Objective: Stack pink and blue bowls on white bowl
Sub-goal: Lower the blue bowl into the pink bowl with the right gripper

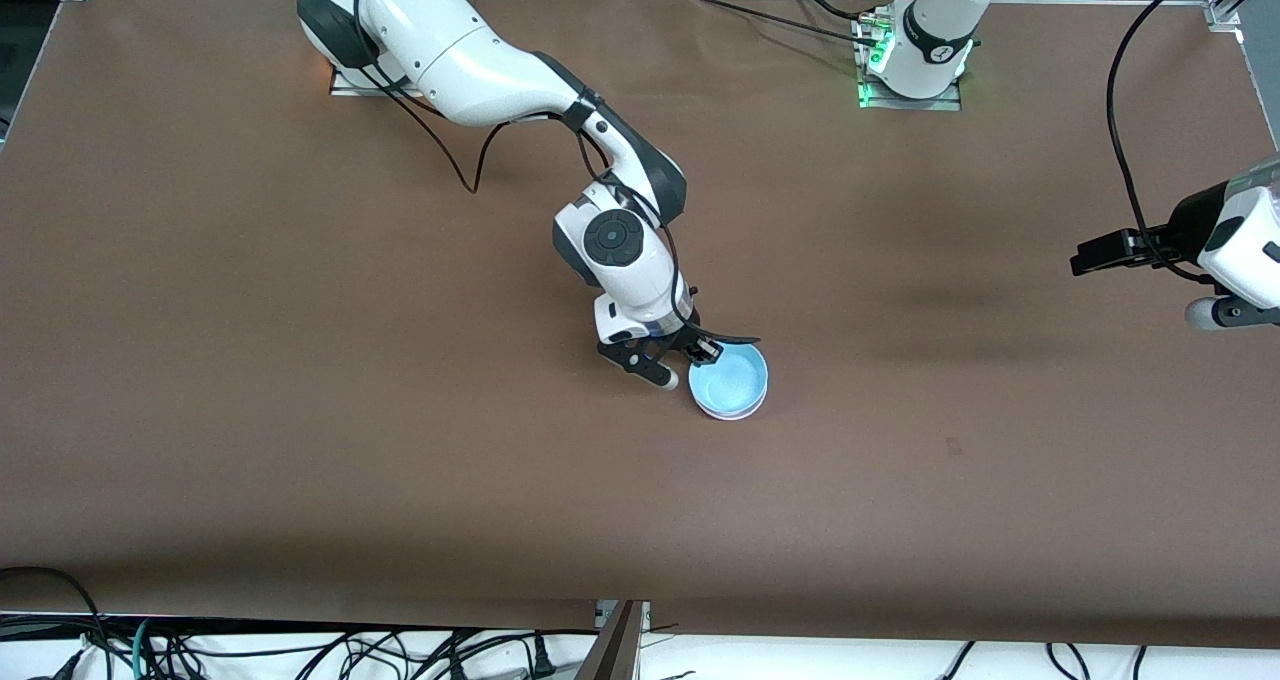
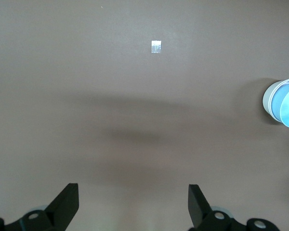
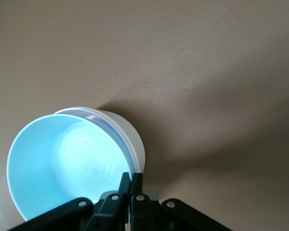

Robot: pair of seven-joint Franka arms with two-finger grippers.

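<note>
The light blue bowl (image 1: 730, 378) sits nested on top of the white bowl (image 1: 738, 415) near the table's middle. The pink bowl shows only as a thin pale edge (image 3: 114, 129) between the blue bowl (image 3: 62, 163) and the white bowl's wall (image 3: 132, 142). My right gripper (image 1: 703, 352) is shut on the stack's rim, one finger inside the blue bowl (image 3: 131, 182). My left gripper (image 1: 1225, 280) waits high over the left arm's end of the table, open and empty (image 2: 133, 204). The stack also shows in the left wrist view (image 2: 284, 102).
A small pale tape mark (image 2: 156, 47) lies on the brown table mat (image 1: 300, 410), nearer the front camera than the stack (image 1: 953, 447). Cables run along the table's front edge (image 1: 300, 650).
</note>
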